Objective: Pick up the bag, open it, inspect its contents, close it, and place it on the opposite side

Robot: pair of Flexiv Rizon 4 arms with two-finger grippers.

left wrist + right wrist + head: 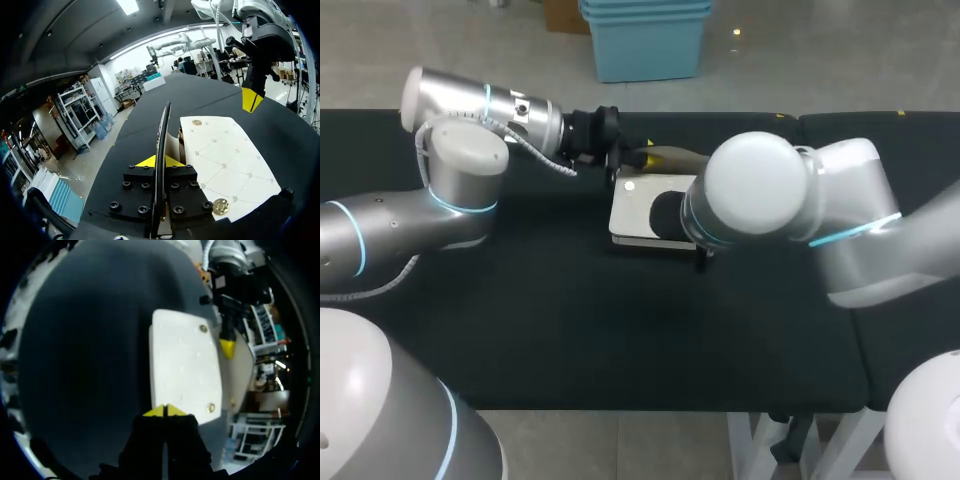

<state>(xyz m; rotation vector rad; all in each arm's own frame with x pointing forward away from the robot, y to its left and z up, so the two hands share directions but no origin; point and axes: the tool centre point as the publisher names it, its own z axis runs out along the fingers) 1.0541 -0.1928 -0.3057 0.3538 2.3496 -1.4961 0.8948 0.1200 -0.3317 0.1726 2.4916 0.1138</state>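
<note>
The white bag (638, 205) lies flat at the head view's upper centre. The left gripper (160, 161) pinches its lifted flap (675, 158); the right gripper (165, 411), tips pressed together and empty, sits at the bag's edge.

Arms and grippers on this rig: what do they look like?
The left arm and right arm are silver-grey tubes with rounded white joint caps and light-blue rings. A ribbed pale cable runs along the left arm's wrist. The left gripper and right gripper are black blocks, fingers tipped in yellow wedges.
</note>
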